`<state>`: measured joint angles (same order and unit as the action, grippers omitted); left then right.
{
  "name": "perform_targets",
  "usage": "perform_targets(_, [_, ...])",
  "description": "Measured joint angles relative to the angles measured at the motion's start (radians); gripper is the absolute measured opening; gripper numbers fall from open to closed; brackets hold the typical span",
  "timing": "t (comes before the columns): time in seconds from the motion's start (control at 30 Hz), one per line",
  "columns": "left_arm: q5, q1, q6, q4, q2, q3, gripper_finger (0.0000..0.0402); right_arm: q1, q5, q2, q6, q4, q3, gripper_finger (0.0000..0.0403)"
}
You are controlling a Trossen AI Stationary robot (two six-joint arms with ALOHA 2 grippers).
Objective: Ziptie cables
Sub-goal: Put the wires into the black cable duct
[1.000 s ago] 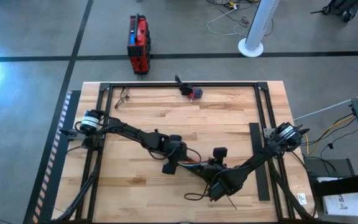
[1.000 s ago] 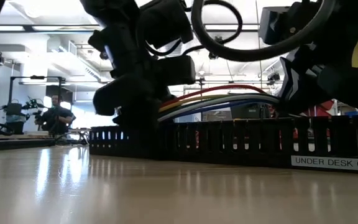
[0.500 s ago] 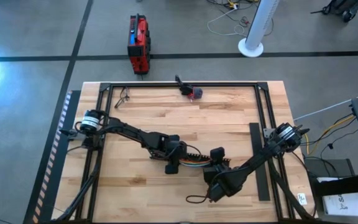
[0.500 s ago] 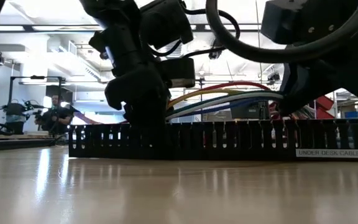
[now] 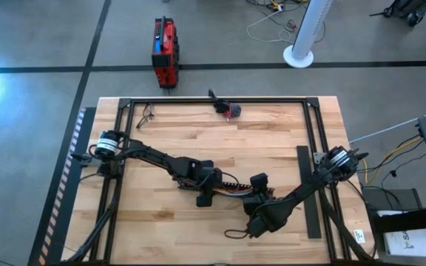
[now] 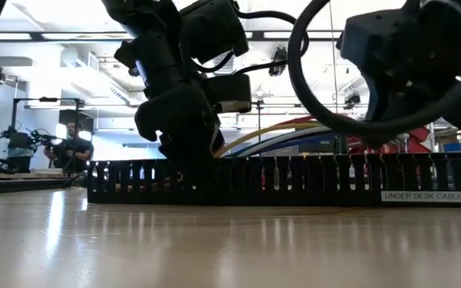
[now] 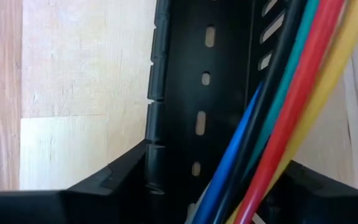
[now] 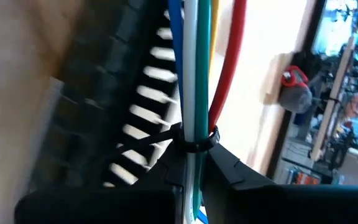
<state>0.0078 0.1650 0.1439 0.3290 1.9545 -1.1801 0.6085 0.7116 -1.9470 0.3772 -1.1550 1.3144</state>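
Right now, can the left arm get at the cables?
Probably yes. The left pincer already straddles the cables and the slotted cable tray; nothing lies between. The right pincer holds the bundle's other end.

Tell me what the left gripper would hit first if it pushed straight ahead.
Probably the black slotted tray directly ahead of the left gripper, with the cables running beside that line. Depth is hard to judge.
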Motion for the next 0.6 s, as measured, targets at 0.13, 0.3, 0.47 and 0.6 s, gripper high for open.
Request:
perform_targets(0.13, [0.000,0.000,0.000,0.000,0.000,0.000,0.0220,0.005,-0.028,-0.028,-0.023,0.036,0.000,0.0009])
perform_targets(0.3, [-0.005,0.002,0.003,-0.001,0.000,0.001,0.0238,0.005,-0.019,-0.065,-0.011,0.031,0.001,0.0009])
perform_targets(0.47, [0.000,0.002,0.002,-0.004,0.000,0.008,0.0226,0.003,-0.070,-0.052,0.042,0.025,0.004,0.0009])
perform_targets(0.6, [0.002,0.002,0.000,-0.006,0.000,0.011,0.0220,-0.001,-0.146,-0.025,0.081,0.019,0.008,0.0009])
